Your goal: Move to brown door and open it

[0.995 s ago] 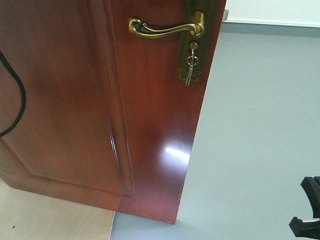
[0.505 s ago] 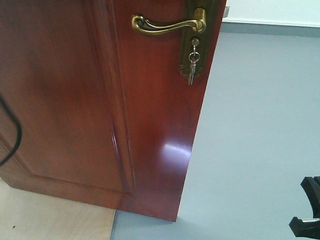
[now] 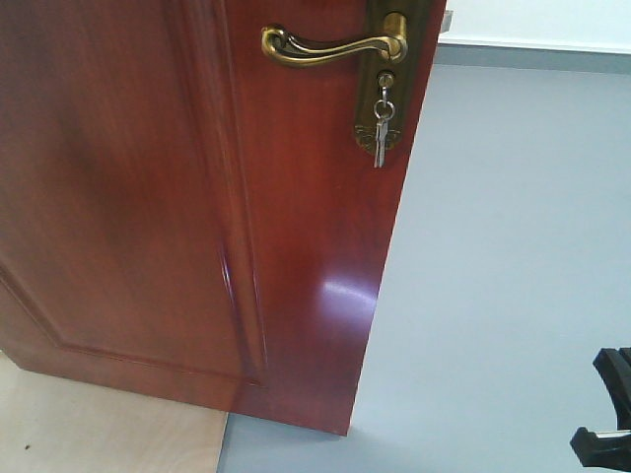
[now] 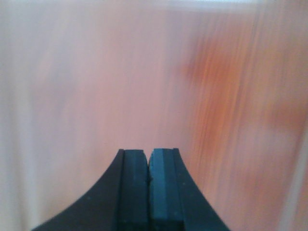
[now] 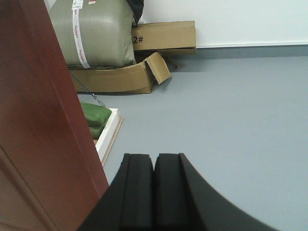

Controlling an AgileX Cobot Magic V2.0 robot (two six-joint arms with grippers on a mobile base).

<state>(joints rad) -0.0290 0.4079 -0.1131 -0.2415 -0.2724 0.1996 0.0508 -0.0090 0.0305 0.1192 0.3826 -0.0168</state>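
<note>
The brown door [image 3: 148,197] fills the left and middle of the front view, glossy reddish-brown, swung ajar with its free edge facing the grey floor. Its curved brass lever handle [image 3: 330,46] sits at the top, with small keys [image 3: 381,133] hanging from the lock plate below. My left gripper [image 4: 148,153] is shut with nothing in it, close against a blurred reddish surface. My right gripper [image 5: 154,156] is shut and empty too, just right of the brown door's edge [image 5: 43,125]. A black part of the right arm [image 3: 606,414] shows at the front view's lower right.
Grey floor [image 3: 513,256] stretches right of the door to a white wall with a grey skirting. Past the door edge lie flattened cardboard boxes [image 5: 144,53], a big grey-green sack [image 5: 94,33], green bags [image 5: 96,118] and a white board. Pale wood flooring [image 3: 99,424] lies lower left.
The door handle and keys have shifted slightly right and up in the front view. The black cable at the left edge has slid out of sight.
</note>
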